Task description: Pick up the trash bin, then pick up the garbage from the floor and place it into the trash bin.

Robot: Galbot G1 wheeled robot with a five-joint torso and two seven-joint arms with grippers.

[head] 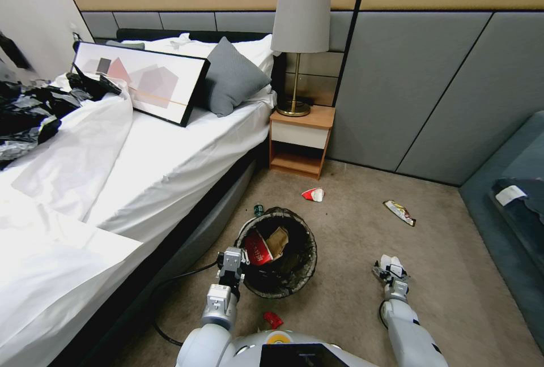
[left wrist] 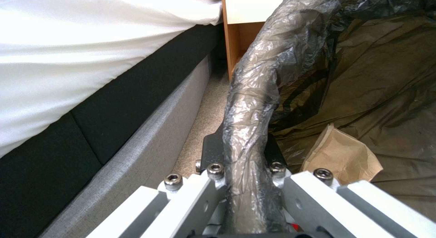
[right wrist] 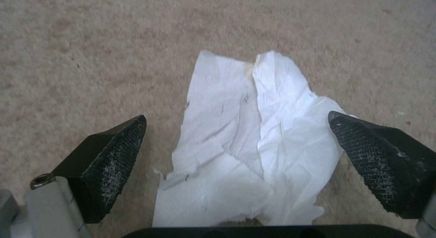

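Right wrist view: white tissue (right wrist: 247, 142) lies flat on the carpet directly between the spread fingers of the right end effector (right wrist: 236, 159), long axis running away from the wrist. Left end effector (left wrist: 243, 152) pinches the trash bin (head: 277, 251) rim.

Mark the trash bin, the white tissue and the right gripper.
trash bin (head: 300, 273): head view, on the bag-wrapped rim nearest the right arm.
white tissue (right wrist: 254, 135): right wrist view, on its crumpled middle.
right gripper (right wrist: 236, 156): right wrist view, midway between its open fingertips, over the tissue.

Head overlooks floor—wrists close (bin rim (left wrist: 252, 94) shared).
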